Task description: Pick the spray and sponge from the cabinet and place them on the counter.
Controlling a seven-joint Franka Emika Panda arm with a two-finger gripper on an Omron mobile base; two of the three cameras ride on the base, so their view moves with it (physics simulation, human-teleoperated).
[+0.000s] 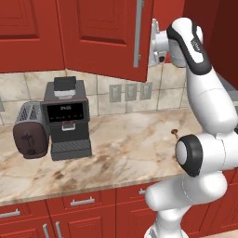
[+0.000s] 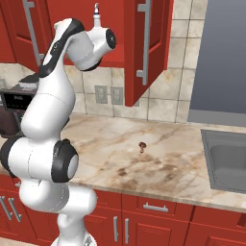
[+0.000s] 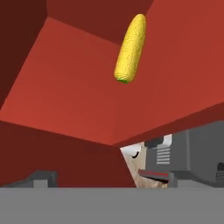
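The counter (image 1: 130,144) bears a coffee machine (image 1: 67,118), a toaster (image 1: 30,130); the cabinet's shelf (image 3: 65,87) bears a corn cob (image 3: 129,48).

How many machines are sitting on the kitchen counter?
2. A black coffee machine stands on the counter against the wall, and a dark red toaster sits right beside it on its left. The robot's arm could be hiding something behind it.

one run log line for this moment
arm: raised into open cabinet | hand view: corn cob on red shelf | spray on shelf | counter: coffee machine, toaster
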